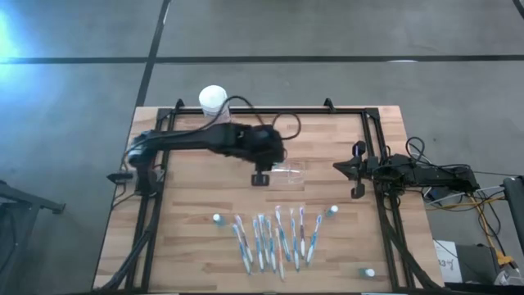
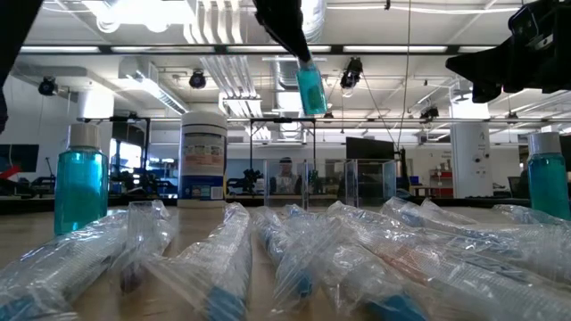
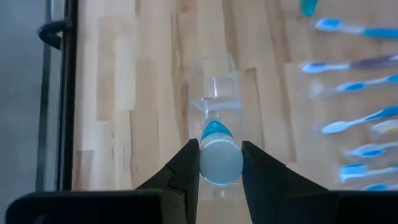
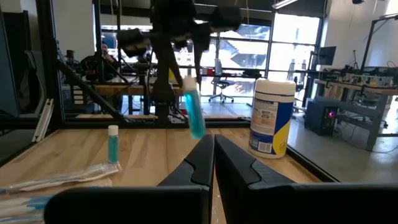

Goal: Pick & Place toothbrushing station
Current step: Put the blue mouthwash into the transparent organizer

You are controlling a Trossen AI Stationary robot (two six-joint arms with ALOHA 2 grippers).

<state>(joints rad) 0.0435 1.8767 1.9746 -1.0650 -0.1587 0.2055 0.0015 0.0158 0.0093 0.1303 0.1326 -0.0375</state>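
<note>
Left gripper [image 3: 220, 163] clamps a blue bottle [image 3: 219, 155] above the holder [image 3: 216, 93] — right gripper [image 4: 213, 163] closed.

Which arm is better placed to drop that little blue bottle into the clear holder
The left. Its pincer already grips the blue bottle right above the clear holder, while the right pincer waits shut at the table's right edge.

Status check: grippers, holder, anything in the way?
Left gripper shut on small blue bottle, above clear holder. Right gripper shut, waiting at table's right edge. Nothing blocking.
</note>
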